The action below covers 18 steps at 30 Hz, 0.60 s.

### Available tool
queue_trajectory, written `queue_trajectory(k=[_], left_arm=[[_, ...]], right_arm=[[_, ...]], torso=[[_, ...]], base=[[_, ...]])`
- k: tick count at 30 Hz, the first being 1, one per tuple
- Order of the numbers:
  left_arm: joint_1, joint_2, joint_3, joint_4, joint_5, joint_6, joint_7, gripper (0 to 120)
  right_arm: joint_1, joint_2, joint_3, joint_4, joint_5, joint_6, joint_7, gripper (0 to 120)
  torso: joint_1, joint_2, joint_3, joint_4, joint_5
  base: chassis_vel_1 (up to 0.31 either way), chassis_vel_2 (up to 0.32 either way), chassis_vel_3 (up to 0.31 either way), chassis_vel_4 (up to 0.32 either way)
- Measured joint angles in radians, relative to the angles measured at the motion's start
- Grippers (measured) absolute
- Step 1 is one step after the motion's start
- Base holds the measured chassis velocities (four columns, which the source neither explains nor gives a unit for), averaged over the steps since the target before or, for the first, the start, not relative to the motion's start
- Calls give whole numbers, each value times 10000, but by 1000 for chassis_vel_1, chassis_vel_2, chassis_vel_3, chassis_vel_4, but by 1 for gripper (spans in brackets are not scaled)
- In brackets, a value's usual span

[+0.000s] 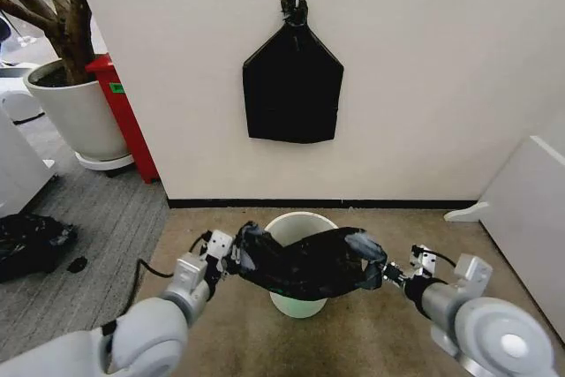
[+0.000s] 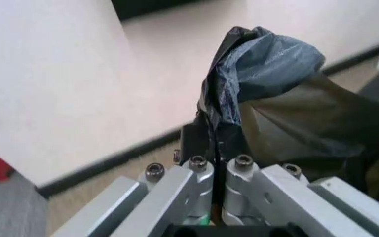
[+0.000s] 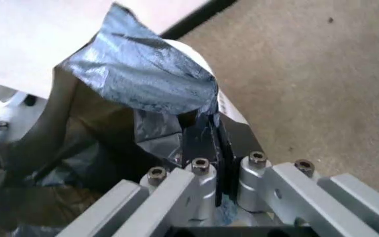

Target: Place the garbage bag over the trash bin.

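The black garbage bag (image 1: 305, 264) is stretched between my two grippers above the front half of the cream-white trash bin (image 1: 294, 227), sagging across its mouth. My left gripper (image 1: 237, 252) is shut on the bag's left edge, at the bin's left side. My right gripper (image 1: 381, 273) is shut on the right edge, at the bin's right side. In the left wrist view the fingers (image 2: 203, 143) pinch a bunched fold of garbage bag (image 2: 268, 64). In the right wrist view the fingers (image 3: 206, 136) clamp the garbage bag (image 3: 143, 74) beside the trash bin (image 3: 232, 111).
A flat black bundle (image 1: 292, 81) hangs on the white wall behind the bin. A large white plant pot (image 1: 79, 116) and a red object (image 1: 128, 116) stand at the back left. A lumpy dark bag (image 1: 31, 245) lies on the left floor. A white panel (image 1: 525, 209) stands at the right.
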Motion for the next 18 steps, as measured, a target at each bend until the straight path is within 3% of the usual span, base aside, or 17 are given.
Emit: queue_trajectory(k=[7, 11, 15, 18], left_arm=[[282, 111, -552, -435, -305, 39, -418, 0], [1564, 325, -909, -961, -832, 709, -971, 0], [2088, 316, -841, -914, -845, 984, -1142, 0], [2125, 81, -284, -310, -770, 1073, -1244, 0]], right_arm=[[-103, -32, 18, 353, 401, 36, 437, 0], [-276, 166, -150, 357, 1200, -222, 1130, 0], [-342, 359, -301, 352, 1211, -414, 1191, 0], [-439, 603, -428, 56, 1153, -619, 1163, 0]], torso=[[0, 0, 1, 0, 0], [0, 0, 0, 1, 1], [0, 0, 0, 2, 0], [0, 0, 0, 1, -1]], base=[[0, 0, 0, 0], [0, 0, 0, 0], [0, 0, 0, 0], [0, 0, 0, 0]])
